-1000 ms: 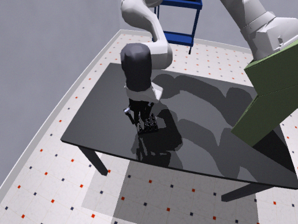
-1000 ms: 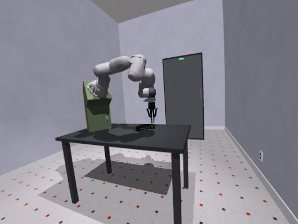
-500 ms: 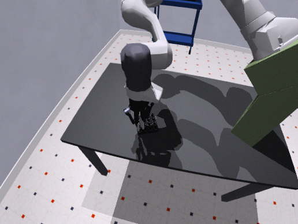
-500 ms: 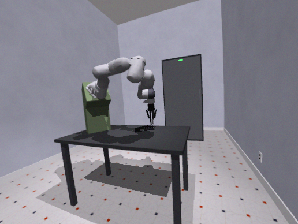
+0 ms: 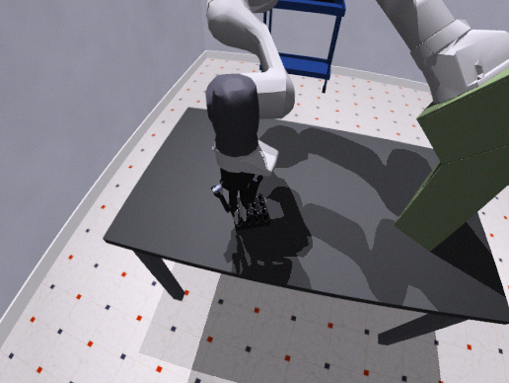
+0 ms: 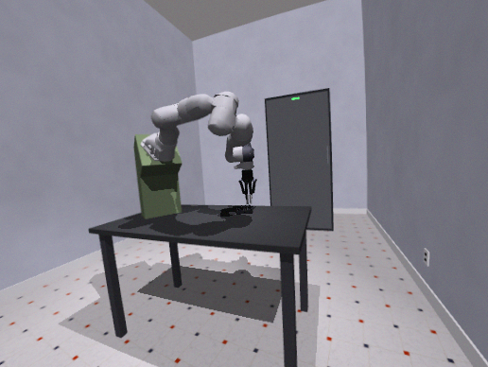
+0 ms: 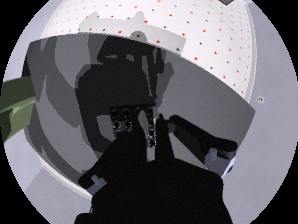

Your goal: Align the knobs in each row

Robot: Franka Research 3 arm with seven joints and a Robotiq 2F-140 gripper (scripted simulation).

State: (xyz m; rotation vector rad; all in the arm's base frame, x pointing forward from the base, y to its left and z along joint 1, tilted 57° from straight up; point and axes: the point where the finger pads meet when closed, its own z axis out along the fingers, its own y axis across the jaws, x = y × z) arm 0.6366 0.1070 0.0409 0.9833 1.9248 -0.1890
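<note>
The knob box is a small black box with rows of dark knobs. It stands on the dark table, near the front left edge as the top camera sees it. My gripper points straight down over the box's left part, with its fingertips just above or among the knobs. The fingers stand close together, and I see nothing held between them. The knob lines and marks are too small and dark to read. In the wrist view the box can be made out, with several knobs showing beside and between the fingers.
The arm's green pedestal stands at the table's far right corner. A blue shelf rack stands on the floor behind the table. A grey door is in the back wall.
</note>
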